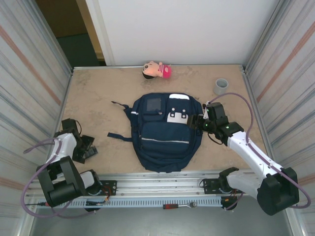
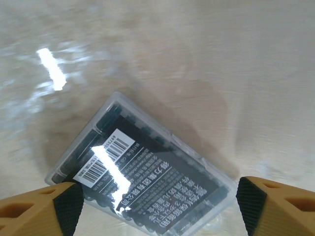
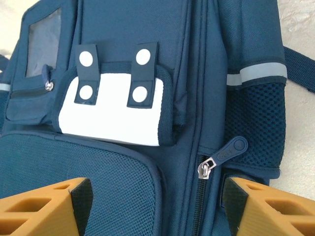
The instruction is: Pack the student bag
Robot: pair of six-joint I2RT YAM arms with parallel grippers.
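Packing looks unstarted: left gripper (image 2: pixel 160 209) spread astride clear plastic case (image 2: pixel 147 162), right gripper (image 3: pixel 157 204) spread over navy-blue fabric backpack (image 3: pixel 123 29) zip pull (image 3: pixel 229 150).

Between my left fingers (image 2: pixel 66 209) a clear flat plastic case with a black label (image 2: pixel 147 172) takes up most of the gap. Beyond it the bare beige tabletop (image 2: pixel 197 59) lies open. Under my right fingers (image 3: pixel 235 201) the navy-blue fabric backpack (image 3: pixel 123 187) blocks the way down, its dark zip pull (image 3: pixel 226 153) just ahead of one pad.
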